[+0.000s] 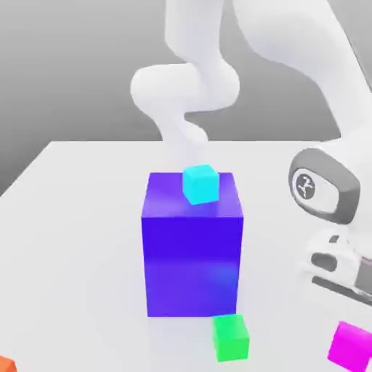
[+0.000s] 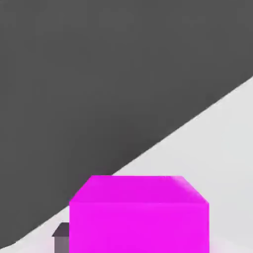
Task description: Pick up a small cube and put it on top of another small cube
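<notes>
Orange-red cube [image 1: 6, 365] — a corner only, at the exterior view's left edge of the tabletop [image 1: 73, 218].

Big blue-violet cube [image 1: 192, 247] — mid-tabletop, with a cyan small cube [image 1: 200, 183] resting on its top face.

Green small cube [image 1: 231, 337] — on the tabletop just in front of the big cube; the stacking target, flat-topped.

Magenta small cube [image 1: 351, 344] — on the tabletop at the exterior view's right, well apart from the green one, below the arm's hand [image 1: 338, 265]. Judged rigid, light, smooth-faced; best taken across two opposite side faces, squarely, near mid-height.

Pincer — opening and hold cannot be told; a dark finger part [image 2: 61, 237] sits beside the magenta cube in the hand view.
</notes>
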{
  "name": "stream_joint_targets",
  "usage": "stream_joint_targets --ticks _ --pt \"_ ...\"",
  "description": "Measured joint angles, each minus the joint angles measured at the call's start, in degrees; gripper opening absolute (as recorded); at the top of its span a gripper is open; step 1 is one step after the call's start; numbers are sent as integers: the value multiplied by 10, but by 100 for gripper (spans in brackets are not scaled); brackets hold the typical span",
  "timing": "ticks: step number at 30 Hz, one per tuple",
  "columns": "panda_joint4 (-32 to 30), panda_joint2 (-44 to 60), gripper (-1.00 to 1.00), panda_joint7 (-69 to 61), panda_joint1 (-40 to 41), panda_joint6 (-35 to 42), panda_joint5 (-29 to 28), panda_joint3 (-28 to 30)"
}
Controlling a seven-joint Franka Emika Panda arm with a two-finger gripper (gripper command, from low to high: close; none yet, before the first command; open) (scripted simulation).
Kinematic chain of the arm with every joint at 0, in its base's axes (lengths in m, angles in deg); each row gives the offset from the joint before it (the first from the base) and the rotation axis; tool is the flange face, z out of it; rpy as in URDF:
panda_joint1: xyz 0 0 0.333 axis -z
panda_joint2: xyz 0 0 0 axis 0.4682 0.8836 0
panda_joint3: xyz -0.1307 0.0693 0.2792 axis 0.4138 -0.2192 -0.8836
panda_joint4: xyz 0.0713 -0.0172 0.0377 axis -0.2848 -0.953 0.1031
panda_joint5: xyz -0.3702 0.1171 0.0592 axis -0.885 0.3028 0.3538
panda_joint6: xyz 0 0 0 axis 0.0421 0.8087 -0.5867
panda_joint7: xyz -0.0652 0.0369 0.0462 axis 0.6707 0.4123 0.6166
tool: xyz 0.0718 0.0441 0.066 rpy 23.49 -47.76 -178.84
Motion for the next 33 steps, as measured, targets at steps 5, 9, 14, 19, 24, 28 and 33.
stream_joint_targets --ticks 5,9,14,19,24,28,33 --pt "-14 -14 -100 -114 29 -1 -12 -15" --pt "-25 -25 -100 -207 53 -2 -19 -27" --pt "-38 -38 -100 -325 84 -3 -26 -42" --pt "-52 -52 -100 -444 114 -5 -31 -57" --pt "-67 -66 -100 -567 139 -8 -30 -67" --pt "-78 -76 -100 -666 162 -10 -29 -78" --pt "-92 -90 -100 -790 192 -13 -26 -93"
